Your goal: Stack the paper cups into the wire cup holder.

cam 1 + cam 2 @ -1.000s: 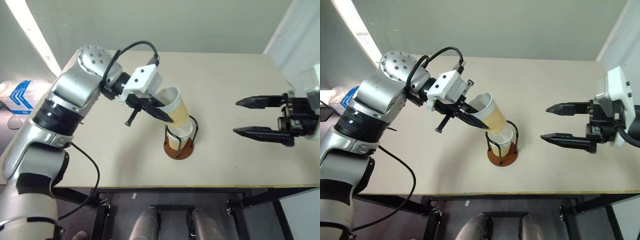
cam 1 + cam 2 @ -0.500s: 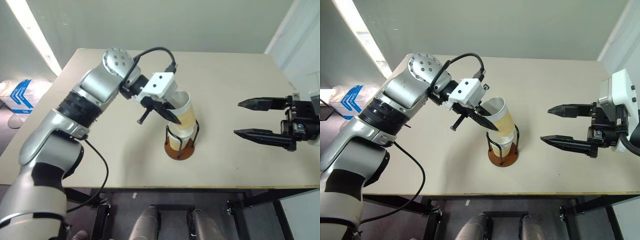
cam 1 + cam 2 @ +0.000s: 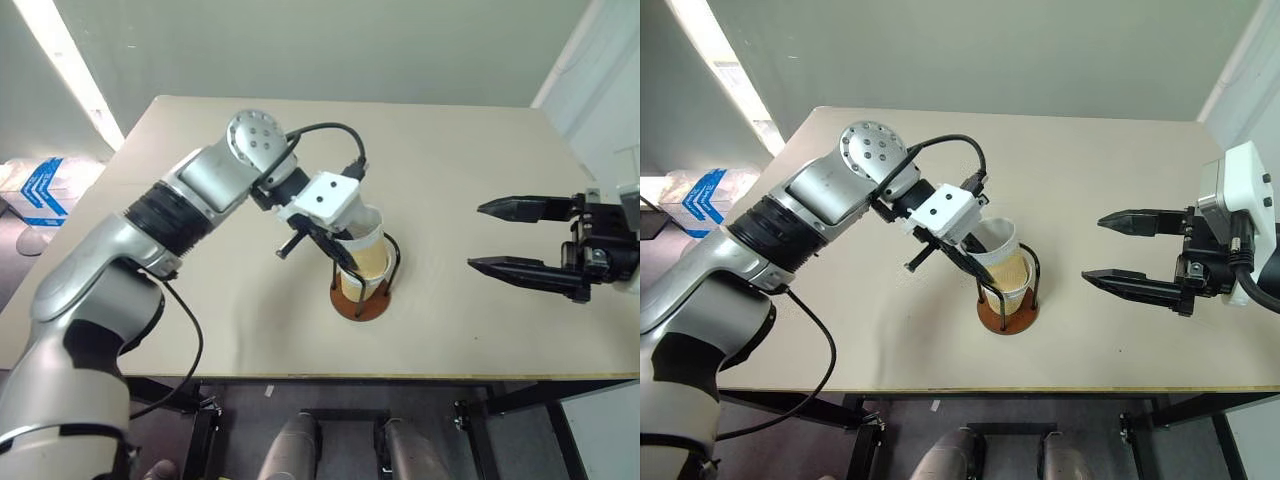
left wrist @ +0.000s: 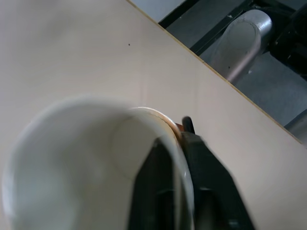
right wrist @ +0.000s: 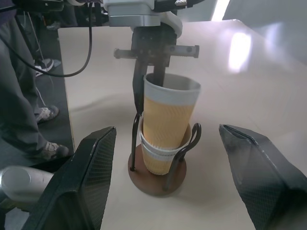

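Stacking nearly done: top paper cup [image 5: 170, 112] nested, slightly tilted, in cups inside wire cup holder [image 5: 158, 173], rim pinched by left gripper [image 3: 978, 272]; release pending; right gripper [image 3: 1118, 251] spread, empty.

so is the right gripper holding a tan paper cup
No, the right gripper hangs open and empty, apart from the tan paper cup in the wire holder.

A pale beige table [image 3: 470, 170] with a light wood edge stands on black metal legs [image 3: 205, 440]. On the floor beyond its left side lies a white package with blue markings [image 3: 38, 190]. In the right wrist view a person's legs and sneakers [image 5: 29, 115] stand beside the table.
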`<state>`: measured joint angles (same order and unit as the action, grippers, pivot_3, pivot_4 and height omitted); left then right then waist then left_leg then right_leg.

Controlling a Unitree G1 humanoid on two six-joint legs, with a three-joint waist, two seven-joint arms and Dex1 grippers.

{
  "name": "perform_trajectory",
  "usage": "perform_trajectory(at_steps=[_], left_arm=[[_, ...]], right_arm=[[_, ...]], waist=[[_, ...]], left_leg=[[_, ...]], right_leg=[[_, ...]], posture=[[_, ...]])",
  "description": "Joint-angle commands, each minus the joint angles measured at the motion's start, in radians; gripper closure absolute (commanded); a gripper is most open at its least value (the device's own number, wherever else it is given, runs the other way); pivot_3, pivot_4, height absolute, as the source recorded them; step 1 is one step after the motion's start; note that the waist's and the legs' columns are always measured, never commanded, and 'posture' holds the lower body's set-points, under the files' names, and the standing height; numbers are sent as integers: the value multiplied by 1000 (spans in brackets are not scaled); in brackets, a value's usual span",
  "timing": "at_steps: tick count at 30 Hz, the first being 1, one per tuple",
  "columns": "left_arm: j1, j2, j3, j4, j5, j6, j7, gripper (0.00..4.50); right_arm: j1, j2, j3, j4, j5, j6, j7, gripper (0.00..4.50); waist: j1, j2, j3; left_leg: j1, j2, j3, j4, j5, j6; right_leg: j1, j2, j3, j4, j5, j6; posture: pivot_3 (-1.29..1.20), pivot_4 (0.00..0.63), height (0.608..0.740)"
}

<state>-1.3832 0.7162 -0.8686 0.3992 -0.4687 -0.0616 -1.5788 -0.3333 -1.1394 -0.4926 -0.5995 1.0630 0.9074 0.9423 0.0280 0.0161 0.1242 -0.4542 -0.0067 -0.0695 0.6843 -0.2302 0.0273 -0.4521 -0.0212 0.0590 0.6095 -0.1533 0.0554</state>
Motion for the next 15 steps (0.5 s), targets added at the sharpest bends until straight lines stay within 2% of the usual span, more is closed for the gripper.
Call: perform_trajectory(at_steps=[1, 6, 8, 11, 15], left_arm=[[-46, -30, 40, 41, 23, -23, -36, 2738], [-101, -115, 190, 169, 50, 18, -36, 901], [-100, -126, 265, 162, 15, 85, -36, 147], [-58, -109, 383, 98, -38, 218, -35, 63], [54, -41, 504, 15, -30, 333, 21, 63]], right_arm=[[3, -15, -39, -8, 3, -22, 0, 870], [-1, -24, -23, 13, -5, -26, 4, 870], [-11, -20, -5, 20, -7, -28, -6, 870], [-17, -9, 18, 27, -13, -28, -25, 870], [-31, 6, 70, 67, -37, -35, -40, 870]], waist=[[0, 0, 0], [0, 0, 0], [-1, 0, 0], [-2, 0, 0], [-10, 2, -1]], left_leg=[[0, 0, 0, 0, 0, 0], [0, 0, 0, 1, 0, 0], [-1, 0, 0, 1, 0, 0], [0, 0, 2, 0, -1, 1], [2, 0, 2, -1, -1, 0]], right_leg=[[0, 0, 0, 0, 0, 0], [0, 0, 0, 0, 0, 0], [0, 0, 0, 0, 0, 0], [0, 0, 0, 0, -1, 1], [0, 0, 0, 0, -2, 4]], posture=[[0, 150, 740], [0, 150, 740], [0, 150, 740], [0, 150, 740], [0, 150, 740]])
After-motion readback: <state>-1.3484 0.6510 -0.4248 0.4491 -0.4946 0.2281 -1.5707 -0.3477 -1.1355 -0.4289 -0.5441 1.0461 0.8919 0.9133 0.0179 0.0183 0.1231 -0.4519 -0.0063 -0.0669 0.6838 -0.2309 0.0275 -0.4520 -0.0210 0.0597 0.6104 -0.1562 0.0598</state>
